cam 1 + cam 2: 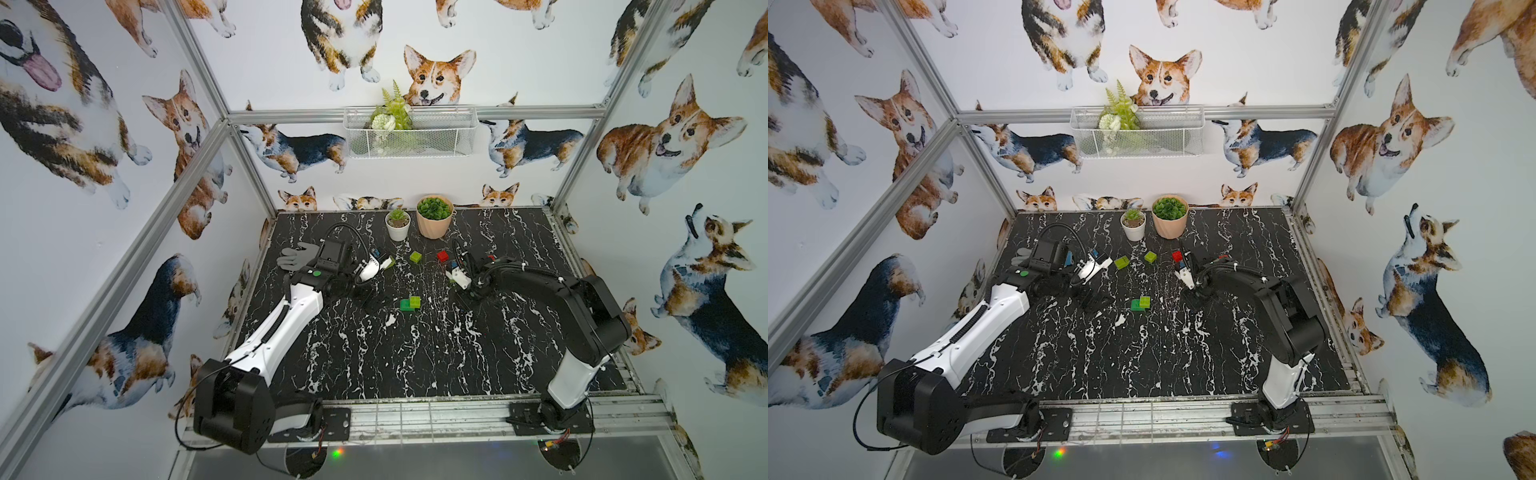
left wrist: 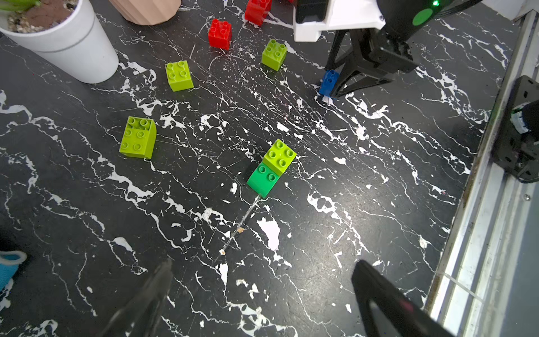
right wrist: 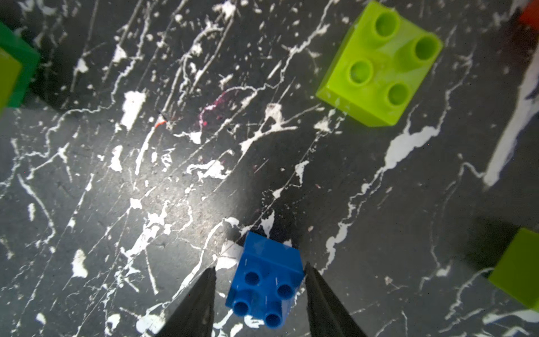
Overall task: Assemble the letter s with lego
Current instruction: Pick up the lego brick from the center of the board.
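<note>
Right pincer: straddles blue brick on surface, partly open, touching on one side, just clear on the other. Left pincer: gapes wide, empty. Mid-surface: lime brick stacked half over dark green brick; loose lime bricks and red bricks beyond.

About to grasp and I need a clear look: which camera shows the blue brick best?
Right wrist: the blue brick fills the foreground, studs clear, between the fingers of the right end effector. Left wrist shows the brick small and half hidden. In both top views it is too small to pick out.
</note>
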You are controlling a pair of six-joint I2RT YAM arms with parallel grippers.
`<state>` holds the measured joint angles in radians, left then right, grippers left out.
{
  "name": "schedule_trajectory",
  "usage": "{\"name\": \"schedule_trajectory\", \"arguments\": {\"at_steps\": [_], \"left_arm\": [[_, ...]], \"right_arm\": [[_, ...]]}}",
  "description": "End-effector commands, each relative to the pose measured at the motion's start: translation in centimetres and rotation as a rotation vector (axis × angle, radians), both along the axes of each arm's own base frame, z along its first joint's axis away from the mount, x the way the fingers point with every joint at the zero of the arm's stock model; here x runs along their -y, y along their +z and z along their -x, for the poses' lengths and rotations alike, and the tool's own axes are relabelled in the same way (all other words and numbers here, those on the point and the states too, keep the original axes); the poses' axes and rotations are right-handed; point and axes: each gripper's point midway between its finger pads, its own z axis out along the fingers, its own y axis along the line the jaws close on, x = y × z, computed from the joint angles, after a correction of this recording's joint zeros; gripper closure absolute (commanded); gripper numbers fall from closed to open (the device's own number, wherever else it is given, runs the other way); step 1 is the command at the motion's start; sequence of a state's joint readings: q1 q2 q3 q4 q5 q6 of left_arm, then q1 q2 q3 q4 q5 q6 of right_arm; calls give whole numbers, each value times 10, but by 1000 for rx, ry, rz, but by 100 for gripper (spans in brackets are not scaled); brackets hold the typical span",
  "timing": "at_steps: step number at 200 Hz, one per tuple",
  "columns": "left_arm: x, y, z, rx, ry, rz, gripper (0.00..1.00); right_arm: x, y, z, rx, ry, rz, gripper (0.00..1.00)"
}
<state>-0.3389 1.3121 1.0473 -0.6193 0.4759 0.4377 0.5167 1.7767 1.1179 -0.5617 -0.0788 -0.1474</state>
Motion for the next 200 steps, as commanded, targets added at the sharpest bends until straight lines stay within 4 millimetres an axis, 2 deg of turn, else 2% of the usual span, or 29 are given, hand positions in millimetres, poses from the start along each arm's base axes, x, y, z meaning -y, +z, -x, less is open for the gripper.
{"name": "schedule_trajectory", "arguments": {"at_steps": [1, 44, 89, 116, 149, 200], "left_arm": [[2, 2, -2, 12, -10, 11, 0], [2, 1, -2, 10, -11, 11, 0], [1, 0, -3, 10, -7, 3, 0], [1, 1, -3, 12, -5, 2, 0], [0, 6, -2, 19, 6, 10, 0], [-18, 15, -9, -9, 135, 48, 0]], "right_arm": [[7, -5, 4, -36, -44, 41, 54], [3, -6, 5, -32, -22, 84, 60], [5, -7, 8, -41, 9, 127, 72], [1, -1, 11, -39, 73, 125, 78], [-18, 31, 9, 13, 243, 58, 80], [-73, 79, 22, 49, 619, -36, 80]]}}
